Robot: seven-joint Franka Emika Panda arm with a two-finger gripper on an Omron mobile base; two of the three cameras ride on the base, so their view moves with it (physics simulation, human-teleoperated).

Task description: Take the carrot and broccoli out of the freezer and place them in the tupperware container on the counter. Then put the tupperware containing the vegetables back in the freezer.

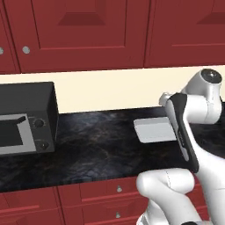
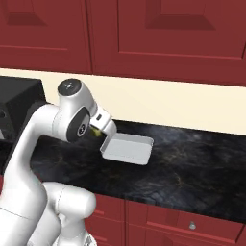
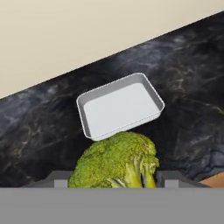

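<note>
Broccoli [image 3: 118, 161] is pinched in the gripper [image 3: 114, 181], held off the tabletop [image 3: 39, 122] at the tupperware container's [image 3: 120, 106] 6 o'clock rim; bare stone is seen all round it.

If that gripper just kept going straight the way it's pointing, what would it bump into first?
Probably the tupperware container: it lies straight ahead of the gripper, which holds the broccoli. Depth is unclear, so perhaps the counter just before it.

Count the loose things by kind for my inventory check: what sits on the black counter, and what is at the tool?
Vegetables: 1, the broccoli, gripped in the tool near the tray.
Containers: 1, the pale tray, nothing in it, on the counter.
Appliances: 1, the black microwave at the counter's left.
Total: 3
</note>
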